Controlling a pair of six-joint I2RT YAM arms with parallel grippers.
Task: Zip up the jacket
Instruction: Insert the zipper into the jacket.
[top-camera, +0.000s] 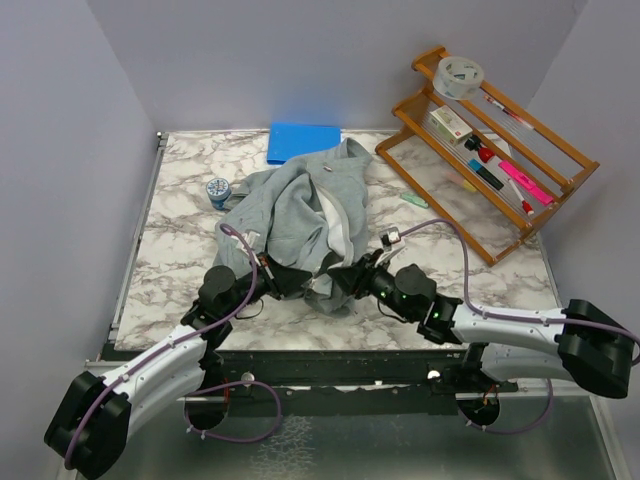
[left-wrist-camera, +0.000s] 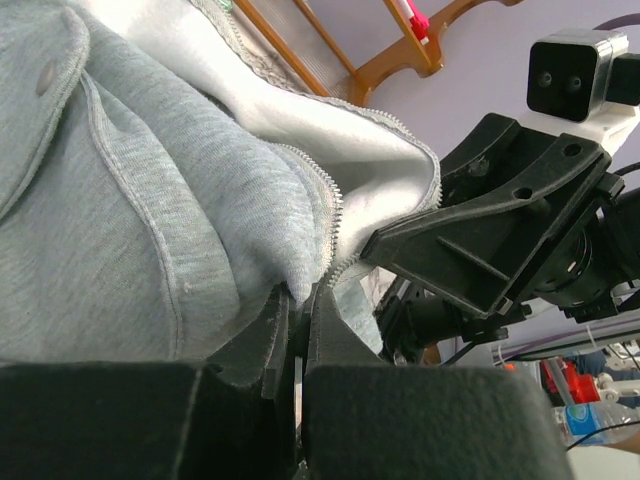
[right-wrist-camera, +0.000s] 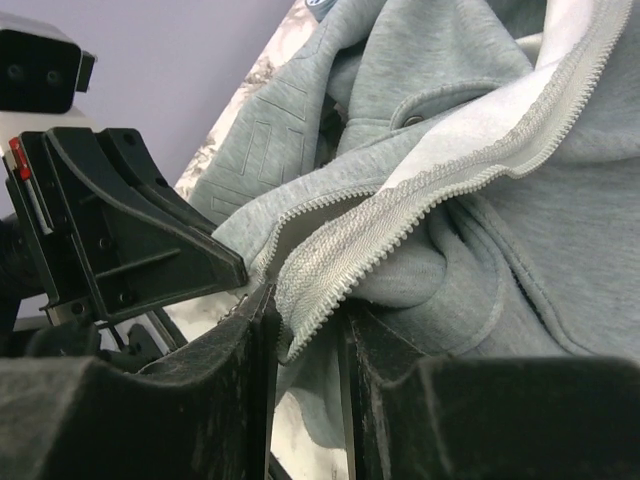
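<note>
The jacket (top-camera: 300, 215) lies bunched in the middle of the table (top-camera: 175, 265) with its open front turned toward the arms, so both zipper edges are within reach. The left gripper (left-wrist-camera: 297, 305) is clamped on one lower zipper edge, likely to anchor it. The right gripper (right-wrist-camera: 308, 315) stands slightly parted, the other toothed edge hanging loose between its fingers. The two grippers crowd each other near the table's front edge; the blue pad (top-camera: 303, 141) and wooden rack (top-camera: 480, 140) lie well apart
</note>
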